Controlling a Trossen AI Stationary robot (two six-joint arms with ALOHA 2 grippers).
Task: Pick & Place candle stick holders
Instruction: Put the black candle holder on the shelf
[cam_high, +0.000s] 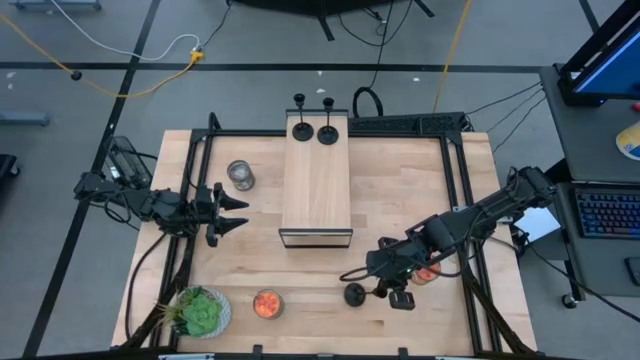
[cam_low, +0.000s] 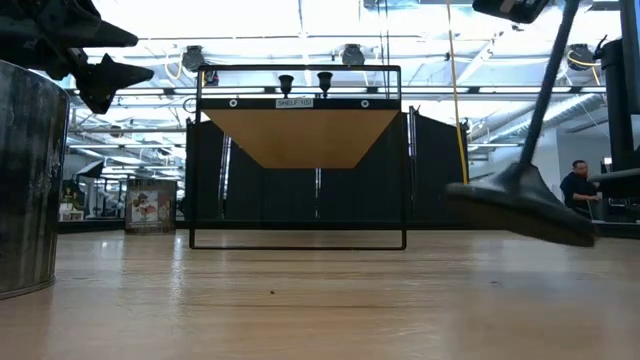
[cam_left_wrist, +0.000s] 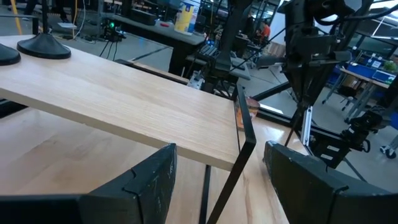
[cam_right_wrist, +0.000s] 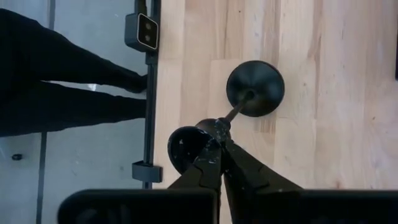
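Right wrist view shows our right hand (cam_right_wrist: 219, 148) pinching a candle stick holder (cam_right_wrist: 255, 88) stem; left hand (cam_high: 235, 212) spread, at nine o'clock.

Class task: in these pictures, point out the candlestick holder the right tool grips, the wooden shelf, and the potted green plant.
Gripped candlestick holder (cam_right_wrist: 255, 88): right wrist view, on its round base.
Wooden shelf (cam_high: 318, 185): high view, on its bare top board.
Potted green plant (cam_high: 199, 310): high view, on its leaves.

Two holders (cam_high: 313, 128) shelved; third (cam_high: 355, 294) tilted
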